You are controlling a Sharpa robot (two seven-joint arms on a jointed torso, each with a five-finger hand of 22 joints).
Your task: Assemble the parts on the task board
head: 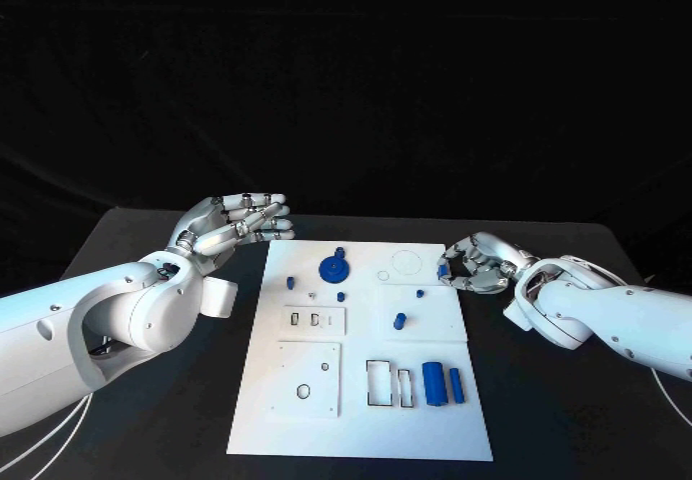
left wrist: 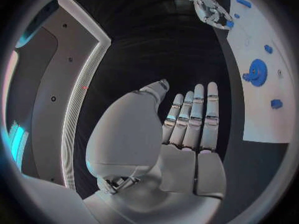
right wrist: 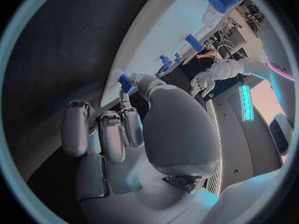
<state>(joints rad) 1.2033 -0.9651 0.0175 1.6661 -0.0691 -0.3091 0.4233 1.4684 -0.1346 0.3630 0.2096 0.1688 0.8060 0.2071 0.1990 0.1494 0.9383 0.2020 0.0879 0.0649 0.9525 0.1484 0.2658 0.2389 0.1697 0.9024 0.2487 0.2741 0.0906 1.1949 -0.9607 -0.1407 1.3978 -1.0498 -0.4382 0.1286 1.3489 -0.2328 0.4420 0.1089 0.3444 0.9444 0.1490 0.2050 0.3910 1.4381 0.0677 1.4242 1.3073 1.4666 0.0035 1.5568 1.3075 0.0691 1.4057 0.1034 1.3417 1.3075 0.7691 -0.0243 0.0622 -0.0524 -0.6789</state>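
Centrally, the flat white task board is lying on the matte black table, carrying small blue parts. Left hand is hovering empty, fingers extended; right hand is pinching a small blue piece at the board's edge.

The task board lies in the middle of the tabletop, with the left hand off its far left corner and the right hand at its right edge, fingers curled by a small part. On the board, a gear sits toward the far left side, a peg stands near the middle right, and two cylinders lie side by side at the near right, just right of a pair of slots
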